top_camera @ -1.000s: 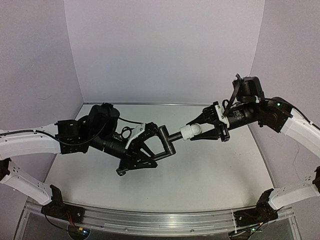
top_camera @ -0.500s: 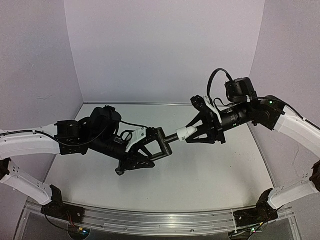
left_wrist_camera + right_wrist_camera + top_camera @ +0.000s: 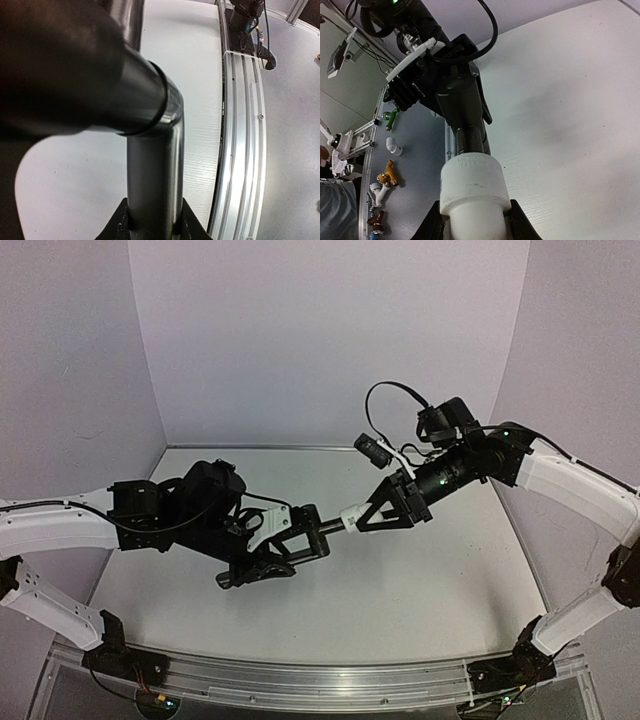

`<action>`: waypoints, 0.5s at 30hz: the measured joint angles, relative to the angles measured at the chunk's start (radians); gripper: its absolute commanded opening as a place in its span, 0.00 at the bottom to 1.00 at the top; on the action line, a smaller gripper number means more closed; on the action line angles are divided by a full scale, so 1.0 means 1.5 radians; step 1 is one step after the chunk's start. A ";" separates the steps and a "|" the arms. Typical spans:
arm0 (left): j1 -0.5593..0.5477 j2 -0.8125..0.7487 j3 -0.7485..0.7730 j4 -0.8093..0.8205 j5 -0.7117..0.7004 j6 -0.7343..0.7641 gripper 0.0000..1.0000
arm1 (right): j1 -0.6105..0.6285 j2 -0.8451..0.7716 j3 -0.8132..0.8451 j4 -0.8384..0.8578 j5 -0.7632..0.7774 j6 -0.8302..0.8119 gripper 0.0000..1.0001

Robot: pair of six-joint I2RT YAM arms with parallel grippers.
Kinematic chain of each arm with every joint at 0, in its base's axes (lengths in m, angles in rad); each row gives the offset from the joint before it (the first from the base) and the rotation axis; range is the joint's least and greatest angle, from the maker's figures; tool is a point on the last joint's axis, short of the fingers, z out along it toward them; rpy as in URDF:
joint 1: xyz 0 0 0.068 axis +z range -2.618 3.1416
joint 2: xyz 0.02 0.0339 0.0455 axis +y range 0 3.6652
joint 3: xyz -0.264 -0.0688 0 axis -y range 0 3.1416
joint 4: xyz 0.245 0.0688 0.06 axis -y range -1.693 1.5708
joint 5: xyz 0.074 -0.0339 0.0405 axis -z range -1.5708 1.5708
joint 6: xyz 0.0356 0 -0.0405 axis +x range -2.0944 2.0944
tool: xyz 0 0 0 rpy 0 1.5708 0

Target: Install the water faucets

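Note:
My left gripper [image 3: 300, 530] is shut on the black L-shaped pipe [image 3: 322, 525] and holds it above the table. In the left wrist view the pipe [image 3: 155, 185] runs up from between my jaws to its bend. My right gripper [image 3: 375, 515] is shut on the white stubby fitting [image 3: 353, 513], which sits over the pipe's short end. In the right wrist view the white fitting [image 3: 472, 187] is clamped between my jaws, with the black pipe [image 3: 470, 140] entering its far end and the left gripper [image 3: 451, 87] behind it.
The white table top [image 3: 420, 580] lies under both arms, with an aluminium rail [image 3: 300, 680] along its near edge. Purple walls enclose the back and sides. Several spare plastic fittings [image 3: 387, 175] lie on a grey surface beside the white table top in the right wrist view.
My right arm has swung left and rolled at the wrist, carrying the white fitting down and left along the pipe. My left gripper with the pipe has shifted slightly left and down.

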 measured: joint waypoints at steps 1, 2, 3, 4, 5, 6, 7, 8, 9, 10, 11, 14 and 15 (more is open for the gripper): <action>0.000 0.000 0.000 -0.002 -0.006 0.002 0.00 | -0.001 0.006 0.004 -0.004 -0.004 0.015 0.00; 0.000 0.000 0.000 -0.004 -0.012 0.003 0.00 | -0.002 0.012 0.007 -0.006 -0.007 0.030 0.00; -0.001 0.000 0.000 -0.005 -0.017 0.006 0.00 | -0.003 0.016 0.010 -0.008 -0.011 0.043 0.00; -0.001 0.000 0.000 -0.006 -0.022 0.008 0.00 | -0.004 0.020 0.014 -0.010 -0.014 0.056 0.00; -0.001 -0.001 0.000 -0.006 -0.027 0.010 0.00 | -0.005 0.022 0.017 -0.011 -0.016 0.066 0.00; -0.001 -0.002 0.000 -0.006 -0.030 0.012 0.00 | -0.005 0.024 0.018 -0.011 -0.018 0.073 0.00; -0.001 -0.003 0.000 -0.006 -0.033 0.012 0.00 | -0.006 0.024 0.019 -0.011 -0.020 0.079 0.00; -0.002 -0.004 0.000 -0.006 -0.035 0.012 0.00 | -0.006 0.024 0.020 -0.011 -0.022 0.084 0.00; -0.003 -0.005 0.000 -0.006 -0.036 0.013 0.00 | -0.006 0.024 0.021 -0.011 -0.023 0.087 0.00; -0.003 -0.007 -0.001 -0.006 -0.037 0.013 0.00 | -0.006 0.025 0.022 -0.011 -0.025 0.088 0.00; -0.004 -0.009 -0.001 -0.005 -0.038 0.013 0.00 | -0.006 0.025 0.024 -0.012 -0.027 0.089 0.01; -0.005 -0.015 -0.002 -0.001 -0.042 0.013 0.00 | -0.006 0.025 0.030 -0.011 -0.032 0.088 0.20; -0.005 -0.018 -0.003 0.002 -0.042 0.013 0.00 | -0.006 0.025 0.033 -0.011 -0.034 0.088 0.19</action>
